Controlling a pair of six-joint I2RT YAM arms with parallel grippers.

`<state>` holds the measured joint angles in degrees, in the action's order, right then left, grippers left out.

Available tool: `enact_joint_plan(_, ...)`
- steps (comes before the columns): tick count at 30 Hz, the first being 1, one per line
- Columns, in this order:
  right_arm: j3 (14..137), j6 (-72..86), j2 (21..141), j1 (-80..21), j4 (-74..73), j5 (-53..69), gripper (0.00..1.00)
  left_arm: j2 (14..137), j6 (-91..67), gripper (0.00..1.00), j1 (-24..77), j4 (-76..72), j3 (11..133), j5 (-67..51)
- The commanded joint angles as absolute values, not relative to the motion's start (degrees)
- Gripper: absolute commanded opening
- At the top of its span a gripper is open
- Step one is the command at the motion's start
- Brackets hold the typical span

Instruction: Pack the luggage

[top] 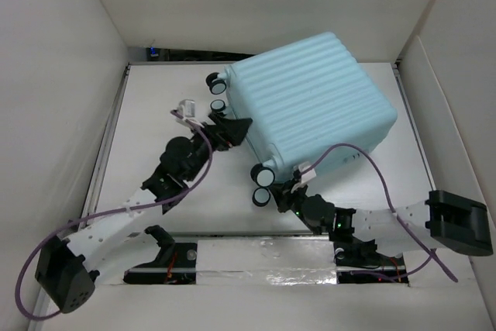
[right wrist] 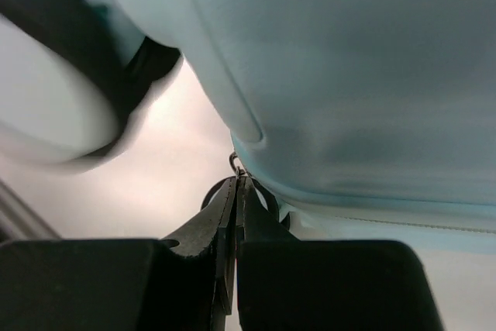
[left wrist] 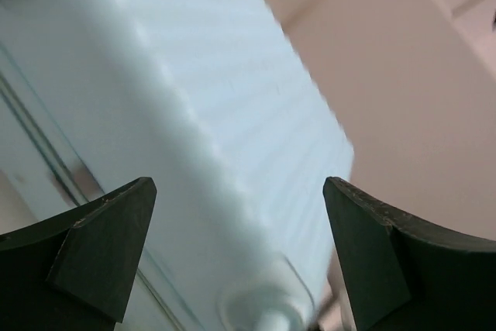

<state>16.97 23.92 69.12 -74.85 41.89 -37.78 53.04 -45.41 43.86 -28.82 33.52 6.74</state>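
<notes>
On the white table [top: 155, 106] the large pale aqua-blue hard-shell suitcase [top: 310, 102] lies flat on its side. Its ribbed shell faces up, and from overhead the two halves look closed together. It fills the space just ahead of both my grippers.

My left gripper [left wrist: 240, 191] is spread about as wide as it goes and holds nothing. In the left wrist view the ribbed aqua wall runs straight ahead between the two dark fingers, close, but I can't tell whether either pad touches it. From overhead this gripper sits against the wheel end of the case, between the two pairs of wheels.

My right gripper [right wrist: 236, 187] is pressed fully together at the case's near corner. One of the small black-and-white spinner wheels [right wrist: 54, 106] sits blurred to the upper left of its tips, and the shell's seam runs just above them.

A small metal zip pull [right wrist: 235, 162] shows as a tiny ring poking out just past the tips. I take it the fingers are pinched on its tab, though the tab itself is hidden.

My read is that the packing itself is finished and I'm on the zipping-up step. The next move calls for drawing the right gripper along the seam line and keeping the pinch tight so the thin tab doesn't slip. It also calls for the left gripper to brace the shell so the case doesn't roll on its wheels or swivel on the table.
</notes>
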Motion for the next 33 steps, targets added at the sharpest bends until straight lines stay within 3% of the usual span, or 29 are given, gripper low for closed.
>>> enact_joint_plan(1, 15.0, 28.7, 62.9, -78.8, 39.1, -32.3, 0.0, 49.8, -41.7, 0.89, 35.0, -23.8, 37.3, 7.7)
enact_joint_plan(6, 14.3, 28.1, 51.0, -78.8, 27.7, -32.5, 0.0, 55.0, -47.3, 0.85, 9.9, -26.3, 38.8, -7.7)
enact_joint_plan(9, 14.4, 26.7, 46.2, -78.8, 23.2, -32.3, 0.0, 64.2, -49.8, 0.81, 4.6, -26.7, 43.3, -15.4)
enact_joint_plan(18, 13.1, 27.2, 43.2, -78.8, 20.8, -31.1, 0.0, 75.9, -42.9, 0.7, 7.0, -33.6, 50.4, -17.4)
enact_joint_plan(25, 13.0, 26.3, 43.8, -78.8, 21.3, -31.6, 0.0, 77.4, -30.9, 0.79, 7.6, -49.8, 43.8, -23.2)
enact_joint_plan(33, 12.9, 25.1, 43.2, -78.8, 21.7, -31.0, 0.0, 88.1, -19.2, 0.81, 7.1, -38.4, 55.3, -35.1)
